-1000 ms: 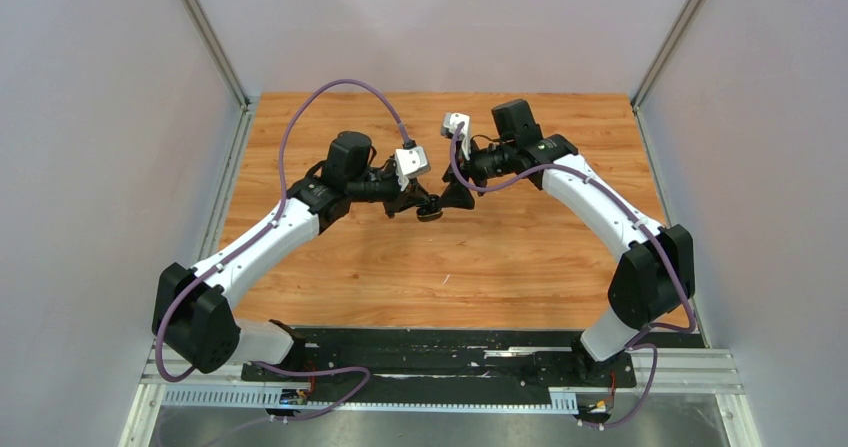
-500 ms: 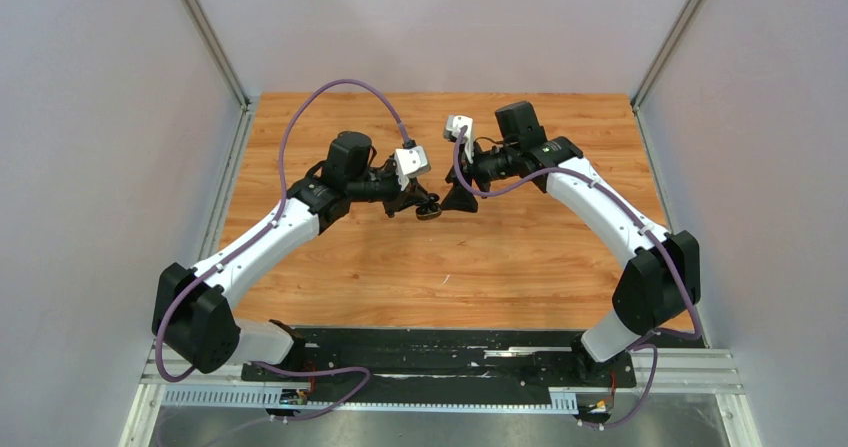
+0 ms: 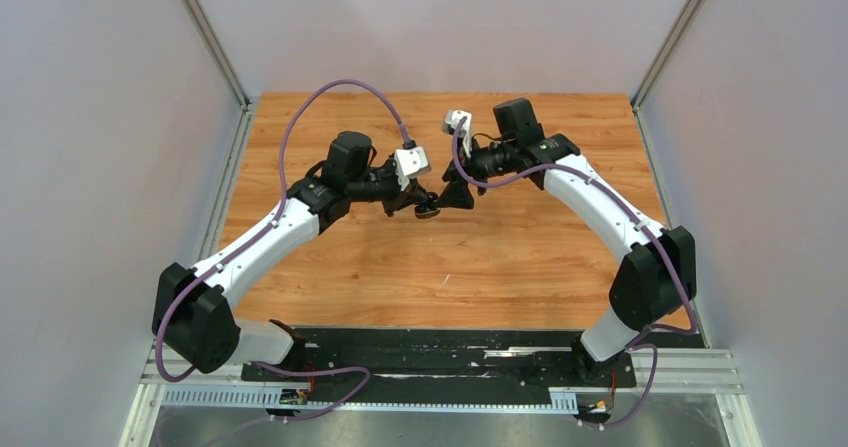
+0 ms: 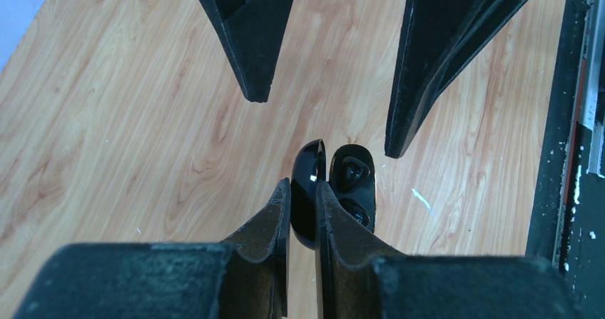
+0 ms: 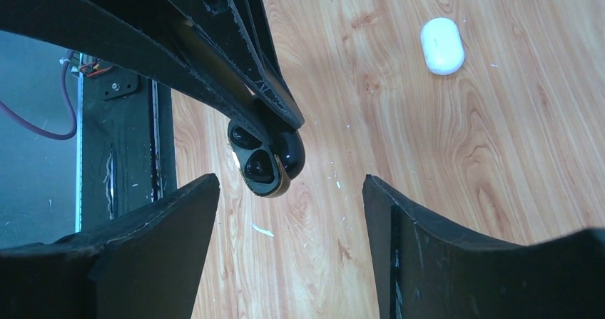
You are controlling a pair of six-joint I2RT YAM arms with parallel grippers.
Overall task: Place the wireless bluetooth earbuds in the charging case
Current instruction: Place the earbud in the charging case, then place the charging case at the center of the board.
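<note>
Black case (image 4: pixel 353 178) pinched, left pincer (image 4: pixel 302 192) — contents unclear

Glossy black charging case (image 4: pixel 308 183) open, black earbud (image 4: pixel 352 173) seated inside

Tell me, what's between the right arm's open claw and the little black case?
Nothing: in the right wrist view only bare wooden table shows between the open right gripper and the black case that the left gripper pinches.

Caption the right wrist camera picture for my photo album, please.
The left pincer holds an open black charging case in front of the wide-open right pincer.
</note>
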